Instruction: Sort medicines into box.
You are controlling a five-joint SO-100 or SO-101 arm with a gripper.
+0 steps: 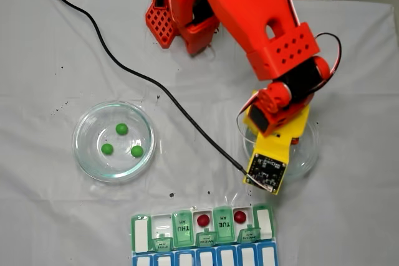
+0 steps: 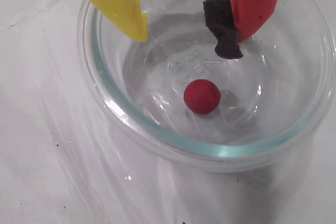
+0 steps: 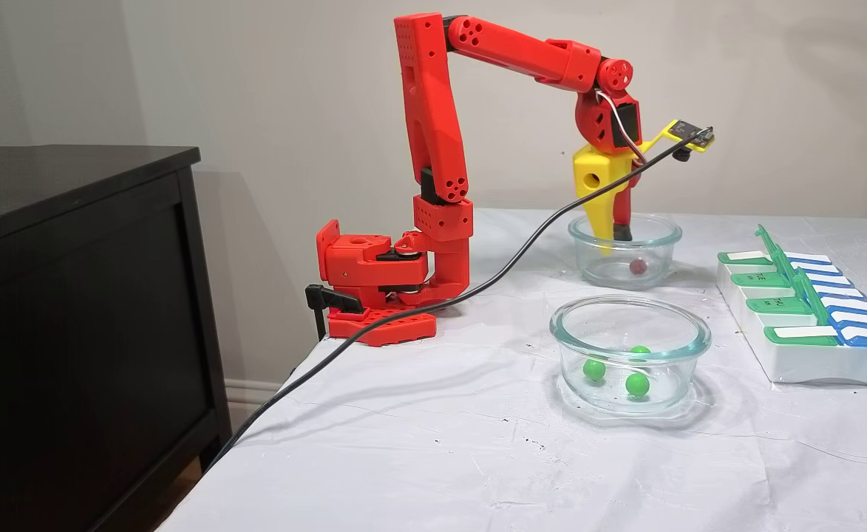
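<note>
White tablecloth [image 3: 403, 443]; hand [image 2: 184, 38] spread apart inside glass dish [image 2: 105, 103], red ball [image 2: 202, 96] just below fingertips.

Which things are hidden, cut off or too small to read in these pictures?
- Round clear glass dish under the arm, fixed view from above: the yellow and red tool and camera board cover its inside, hiding any ball.
- Flat weekly pill organizer with green lids, same view: the blue row is cut off by the bottom edge.
- Embossed text on the dish floor, wrist view: too faint to read.
</note>
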